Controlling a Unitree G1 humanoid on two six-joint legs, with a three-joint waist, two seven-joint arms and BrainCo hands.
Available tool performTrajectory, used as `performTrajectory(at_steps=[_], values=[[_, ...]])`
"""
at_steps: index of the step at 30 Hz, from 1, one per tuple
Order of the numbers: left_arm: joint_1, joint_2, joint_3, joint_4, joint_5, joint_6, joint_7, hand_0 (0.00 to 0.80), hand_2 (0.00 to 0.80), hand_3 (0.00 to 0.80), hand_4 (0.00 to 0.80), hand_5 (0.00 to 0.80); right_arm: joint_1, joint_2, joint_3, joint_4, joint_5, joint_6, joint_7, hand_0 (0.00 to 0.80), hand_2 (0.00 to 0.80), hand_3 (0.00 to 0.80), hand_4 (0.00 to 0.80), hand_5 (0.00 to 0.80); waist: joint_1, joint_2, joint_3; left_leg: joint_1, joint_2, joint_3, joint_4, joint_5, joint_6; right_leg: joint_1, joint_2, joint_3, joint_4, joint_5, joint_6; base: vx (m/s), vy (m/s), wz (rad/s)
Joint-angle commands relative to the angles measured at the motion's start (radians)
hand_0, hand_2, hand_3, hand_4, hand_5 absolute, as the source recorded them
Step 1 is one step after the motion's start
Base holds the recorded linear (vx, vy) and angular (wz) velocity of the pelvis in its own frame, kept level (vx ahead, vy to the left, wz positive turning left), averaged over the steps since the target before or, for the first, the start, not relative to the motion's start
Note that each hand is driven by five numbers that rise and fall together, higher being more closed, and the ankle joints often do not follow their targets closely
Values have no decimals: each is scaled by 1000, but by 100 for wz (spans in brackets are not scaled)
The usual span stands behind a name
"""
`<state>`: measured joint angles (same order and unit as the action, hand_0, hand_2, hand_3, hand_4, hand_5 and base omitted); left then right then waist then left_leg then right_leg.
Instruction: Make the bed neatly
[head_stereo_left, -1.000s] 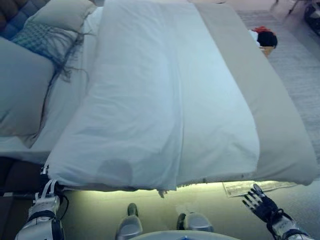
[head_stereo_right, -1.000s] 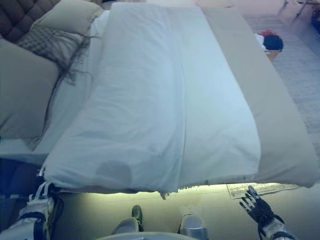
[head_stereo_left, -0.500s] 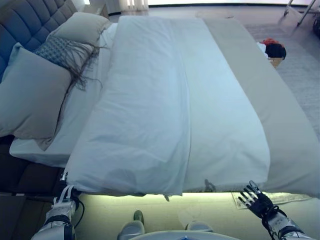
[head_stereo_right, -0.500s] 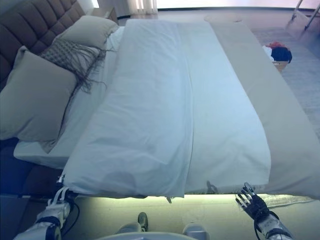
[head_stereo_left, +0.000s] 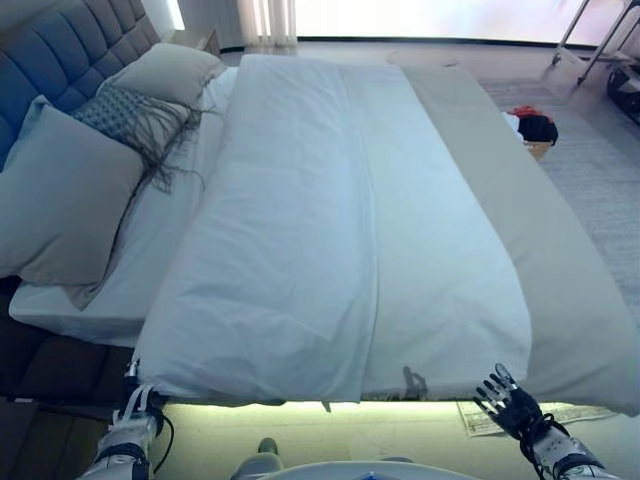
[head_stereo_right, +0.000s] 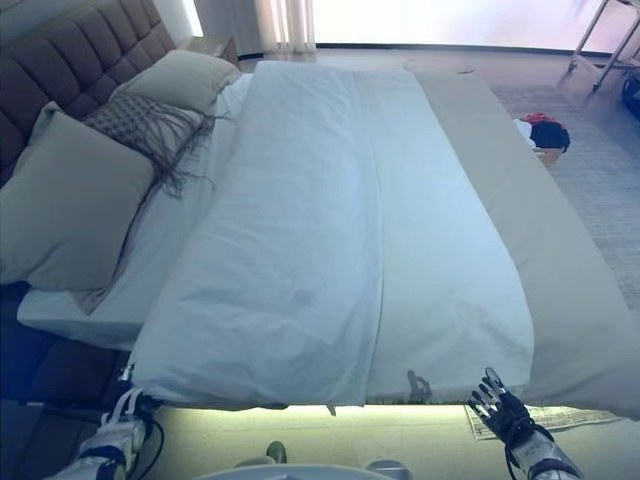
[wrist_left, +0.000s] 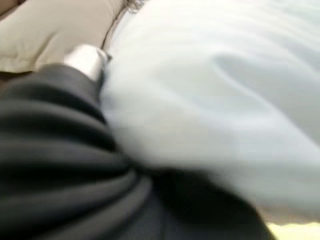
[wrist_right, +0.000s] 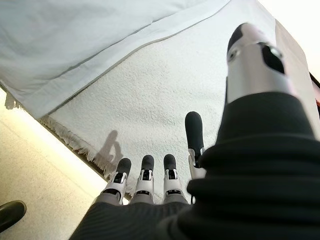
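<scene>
Daylight enters from the window (head_stereo_right: 440, 20) beyond the far end of the bed, where it glares to white. The duvet (head_stereo_left: 330, 230) before me is evenly lit, with soft shadows in its folds. A warm yellow glow (head_stereo_left: 330, 415) shines from under the bed's near edge. My left wrist view is heavily blurred; my right hand (wrist_right: 150, 180) casts a small shadow on the cream blanket (wrist_right: 165, 95).
</scene>
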<state>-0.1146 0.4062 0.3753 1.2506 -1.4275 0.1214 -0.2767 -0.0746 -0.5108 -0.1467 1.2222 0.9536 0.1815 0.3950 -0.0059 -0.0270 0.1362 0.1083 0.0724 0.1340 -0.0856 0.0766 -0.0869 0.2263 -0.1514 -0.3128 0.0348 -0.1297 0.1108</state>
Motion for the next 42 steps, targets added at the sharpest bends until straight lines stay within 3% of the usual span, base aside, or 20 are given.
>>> performTrajectory(at_steps=[1,16,21,32,35,42], values=[[64,44,68,22,45,-5,-33,0,0,0,0,0,-55,9,-46,17,-8,-17,20,0,0,0,0,0,75,-13,17,48,17,31,92,-164,14,-97,-93,20,-60,173,75,1,7,5],[154,86,99,76,161,126,-145,0,0,0,0,0,-50,-2,-55,29,-21,-8,36,0,0,0,0,0,108,-3,17,44,14,17,72,-153,15,-88,-96,-2,-80,182,79,0,4,6],[147,44,28,-30,125,155,-286,0,0,0,0,0,-49,7,-43,17,-19,-12,25,0,0,0,0,0,113,1,23,41,14,14,59,-145,14,-88,-95,-9,-86,184,76,-18,-5,10],[127,11,-34,-120,139,153,-453,0,0,0,0,0,-36,19,-27,1,-21,1,23,0,0,0,0,0,103,4,20,49,21,25,45,-139,8,-89,-94,-8,-93,185,73,0,0,0],[123,-1,-64,-169,158,155,-546,0,0,0,0,0,-23,26,-25,-6,-29,-1,23,0,0,0,0,0,95,5,20,53,22,30,47,-143,9,-88,-93,-2,-92,183,72,0,0,0],[105,-26,-155,-232,181,124,-559,0,0,0,0,0,-15,22,-8,-25,-41,3,7,0,0,0,0,0,77,1,41,35,27,39,98,-161,13,-114,-92,28,-61,174,67,11,24,-3]])
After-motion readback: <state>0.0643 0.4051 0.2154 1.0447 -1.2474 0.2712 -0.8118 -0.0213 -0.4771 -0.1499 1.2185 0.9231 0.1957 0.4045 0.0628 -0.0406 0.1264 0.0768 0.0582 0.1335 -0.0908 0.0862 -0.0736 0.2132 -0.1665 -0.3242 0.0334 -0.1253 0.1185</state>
